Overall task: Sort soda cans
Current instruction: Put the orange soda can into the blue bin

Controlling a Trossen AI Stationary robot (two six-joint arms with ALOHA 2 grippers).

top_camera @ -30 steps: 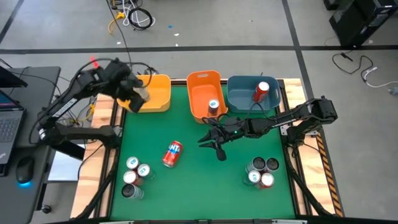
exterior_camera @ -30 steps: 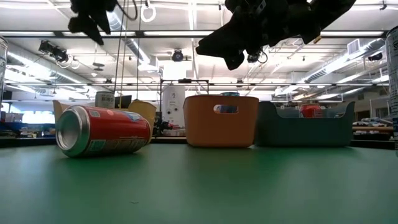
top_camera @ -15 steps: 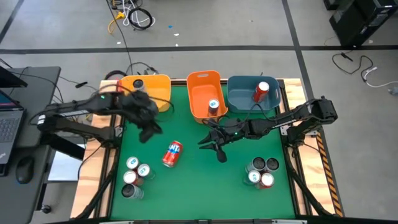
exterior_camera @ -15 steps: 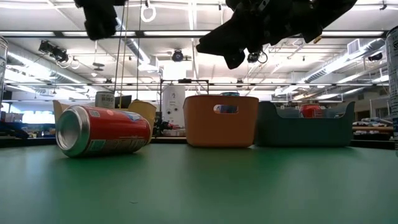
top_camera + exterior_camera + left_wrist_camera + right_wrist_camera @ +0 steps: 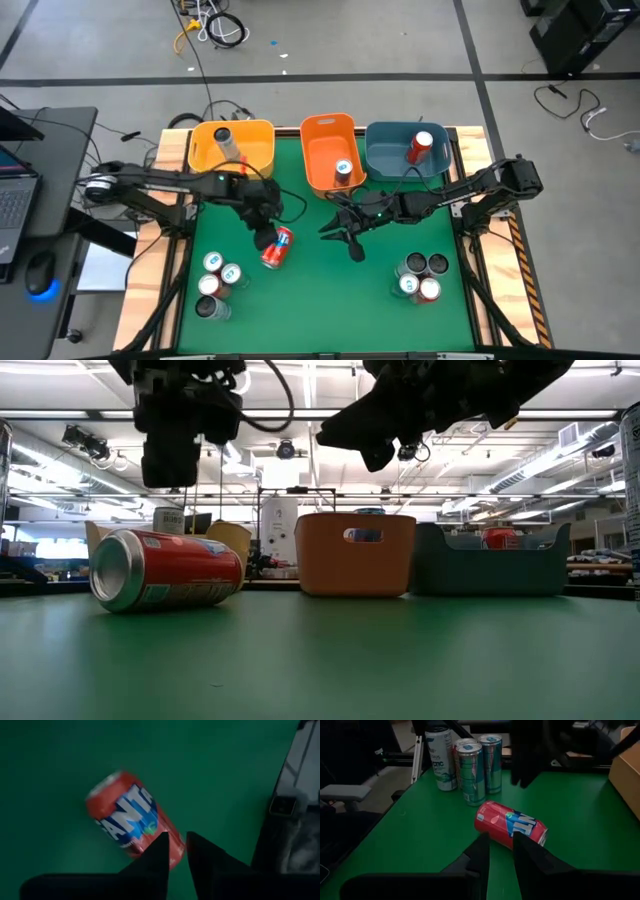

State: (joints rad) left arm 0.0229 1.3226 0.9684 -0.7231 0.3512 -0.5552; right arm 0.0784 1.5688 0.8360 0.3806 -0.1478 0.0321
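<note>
A: Where is your left hand (image 5: 264, 237) now?

B: You have it over the middle of the green table (image 5: 330, 290), right beside the red can (image 5: 277, 248) that lies on its side. From table height it hangs above that can without touching it. Its fingers (image 5: 156, 857) stand narrow, a thin gap between them, and they hold nothing.

A: And the right hand (image 5: 340, 232)?

B: It hovers mid-table, in front of the orange bin (image 5: 322, 137), apart from the fallen can. Its fingers (image 5: 526, 855) are also close together and empty.

A: Where are the other cans?

B: Four stand clustered at the near left (image 5: 215, 283) and four more at the near right (image 5: 420, 277). One white-and-blue can (image 5: 344, 171) sits in the orange bin, a red can (image 5: 419, 147) lies in the blue bin (image 5: 385, 158), and a dark grey can (image 5: 225, 141) is in the yellow bin (image 5: 258, 152).
</note>
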